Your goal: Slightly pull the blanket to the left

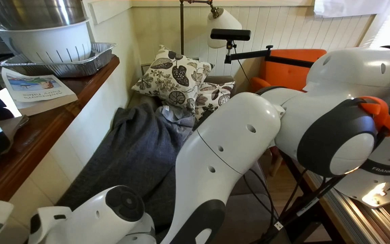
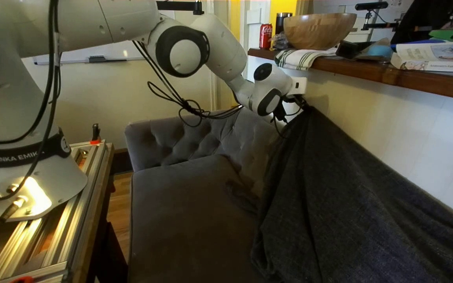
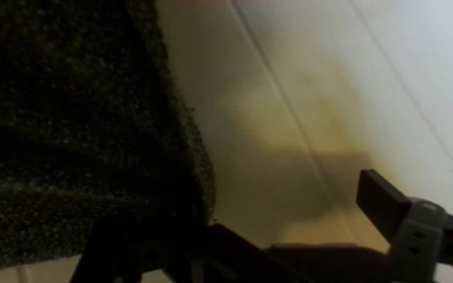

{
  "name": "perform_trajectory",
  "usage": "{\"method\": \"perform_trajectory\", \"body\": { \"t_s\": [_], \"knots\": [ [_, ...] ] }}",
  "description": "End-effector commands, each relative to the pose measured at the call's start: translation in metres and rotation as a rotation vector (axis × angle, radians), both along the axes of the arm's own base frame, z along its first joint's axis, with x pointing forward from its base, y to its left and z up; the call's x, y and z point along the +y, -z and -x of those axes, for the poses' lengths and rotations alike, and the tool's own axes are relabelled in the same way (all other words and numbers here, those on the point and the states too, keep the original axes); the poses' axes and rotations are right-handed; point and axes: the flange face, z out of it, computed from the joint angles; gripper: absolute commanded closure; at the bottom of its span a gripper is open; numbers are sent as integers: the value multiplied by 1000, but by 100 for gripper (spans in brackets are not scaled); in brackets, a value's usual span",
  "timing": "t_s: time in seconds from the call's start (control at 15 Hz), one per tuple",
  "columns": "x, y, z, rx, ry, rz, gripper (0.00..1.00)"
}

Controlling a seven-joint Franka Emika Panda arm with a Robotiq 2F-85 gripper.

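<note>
The blanket, a dark grey rumpled cloth, spreads over the sofa in both exterior views (image 1: 130, 152) (image 2: 340, 196). One corner rises to a peak at my gripper (image 2: 300, 103), close to the wall below the wooden ledge. In the wrist view the blanket (image 3: 73, 137) fills the left side and touches or hangs on the left finger; the exact contact is too dark to tell. My gripper (image 3: 291, 200) has its fingers wide apart there, with the blanket and the wall seen between them. In an exterior view the arm's wrist (image 1: 90, 217) is at the bottom edge and the fingers are out of view.
A grey tufted sofa (image 2: 187, 212) lies under the arm. The white panelled wall (image 2: 387, 129) is close beside the gripper. A wooden ledge (image 2: 360, 70) above holds a towel (image 2: 299, 58), a wooden bowl (image 2: 319, 31) and books. Floral cushions (image 1: 178, 78) sit at the sofa's far end.
</note>
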Motion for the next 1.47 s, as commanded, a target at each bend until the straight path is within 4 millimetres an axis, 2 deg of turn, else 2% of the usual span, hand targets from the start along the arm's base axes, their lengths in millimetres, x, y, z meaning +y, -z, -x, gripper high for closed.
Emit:
{"method": "perform_trajectory", "body": {
  "t_s": [0.0,0.33,0.73,1.0,1.2,1.4],
  "knots": [
    [21,-27,-8,33,-122,155,0],
    [17,-47,-16,150,-257,371,0],
    [-10,-49,-22,283,-345,624,0],
    [-32,-47,-26,280,-289,820,0],
    [-53,-47,-29,274,-174,931,0],
    [-75,-37,-21,376,-25,935,0]
  ]
}}
